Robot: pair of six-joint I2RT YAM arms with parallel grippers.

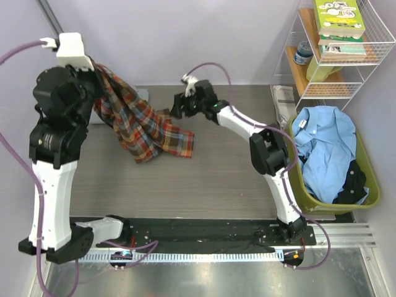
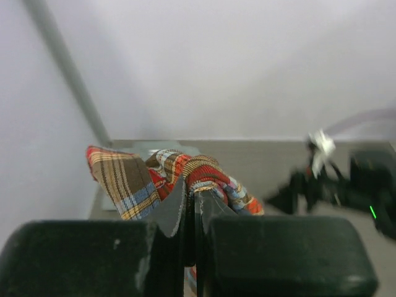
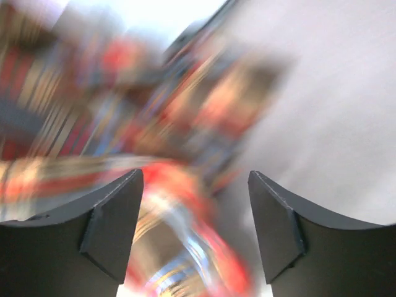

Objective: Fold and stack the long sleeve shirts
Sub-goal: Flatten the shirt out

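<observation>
Unfolding seems to be the step: left gripper [image 2: 193, 199] is clamping the plaid shirt [image 1: 145, 127], dangling it from high left onto the table [image 1: 210, 179]. Right gripper [image 3: 195, 210] is hovering just beside it, jaws apart; next, it is needing a free corner. Blur is hiding whether it is touching cloth.

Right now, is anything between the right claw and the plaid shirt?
Nothing visible. The right gripper, jaws open, sits just beside the plaid shirt, which hangs from the shut left gripper.
</observation>
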